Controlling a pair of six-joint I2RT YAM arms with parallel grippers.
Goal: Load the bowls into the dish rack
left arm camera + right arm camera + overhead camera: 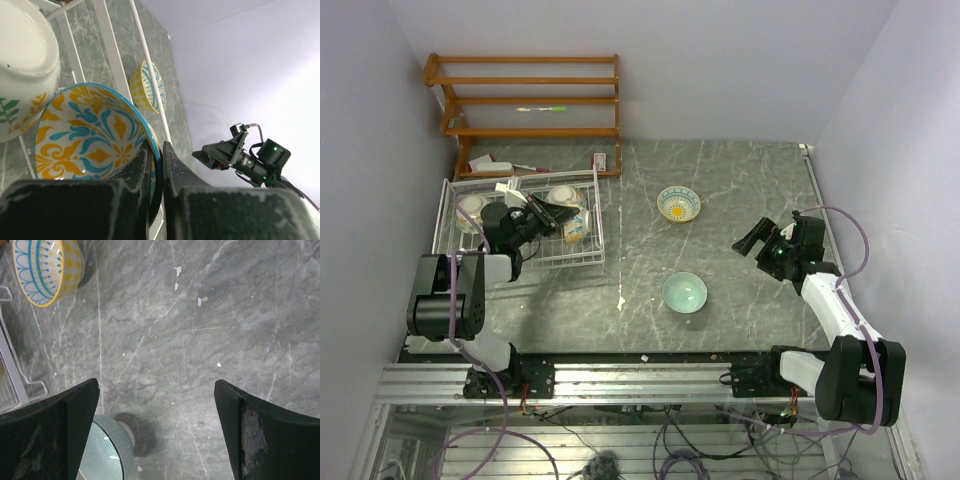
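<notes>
The white wire dish rack (590, 255) stands at the left. My left gripper (560, 214) is over its right half, shut on the rim of a yellow-and-blue floral bowl (90, 132), which tilts on edge inside the rack (112, 55). A white bowl with orange and green leaves (25, 65) lies beside it. Two more bowls (472, 207) (563, 194) sit in the rack. A yellow-and-blue bowl (678, 204) and a plain teal bowl (684, 292) stand on the table. My right gripper (757, 238) is open and empty, hovering right of the teal bowl (107, 450).
A brown wooden shelf unit (525, 100) stands against the back wall, with a green pen (542, 108) on it and small items (490, 163) at its foot. The right wrist view shows the yellow bowl (45, 267) and a rack corner (10, 375).
</notes>
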